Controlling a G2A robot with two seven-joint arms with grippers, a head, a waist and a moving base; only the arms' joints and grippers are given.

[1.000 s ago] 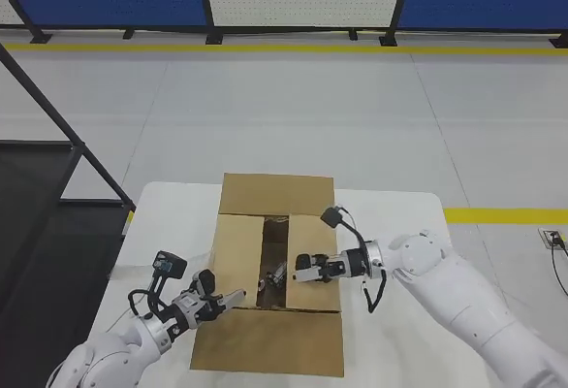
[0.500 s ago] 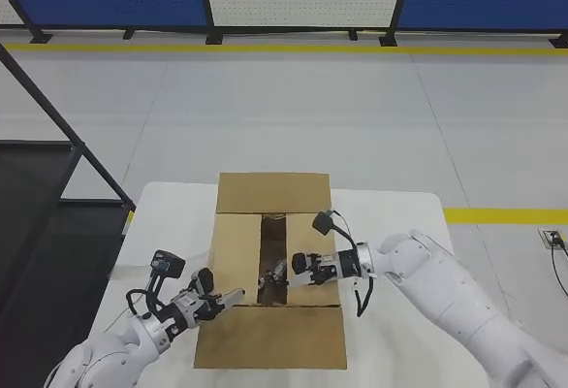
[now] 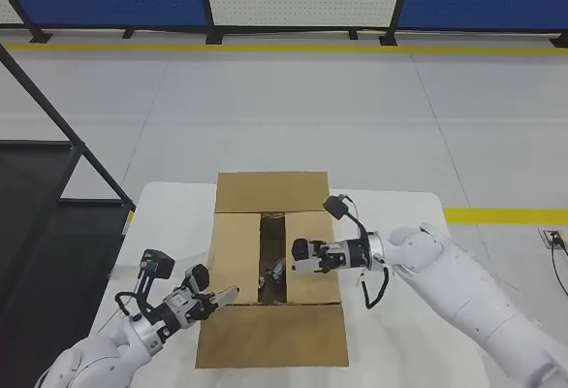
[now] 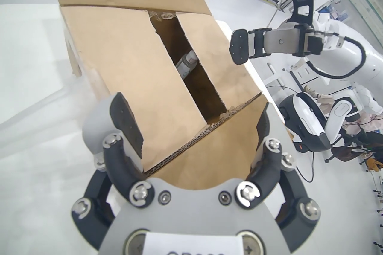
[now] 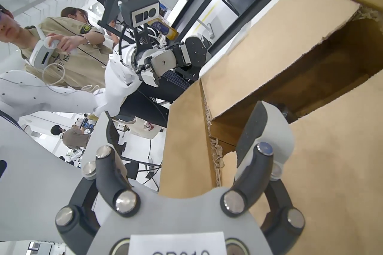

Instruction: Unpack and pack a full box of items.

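**One box, four flaps, two grippers**

One cardboard box (image 3: pixel 236 257) stands on one white table (image 3: pixel 168 233). The box has four flaps: one far flap (image 3: pixel 272 192), one near flap (image 3: pixel 272 335) and two side flaps (image 3: pixel 318 291). One grey tube (image 4: pixel 186 62) shows in the gap; other contents cannot be counted. There are two grippers, the left gripper (image 4: pixel 191 111) and the right gripper (image 5: pixel 185 115), each with two fingers.

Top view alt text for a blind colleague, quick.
A cardboard box sits on a white table, flaps parted by a narrow gap. The open right gripper is over its right flap, the open left gripper at its near-left corner.
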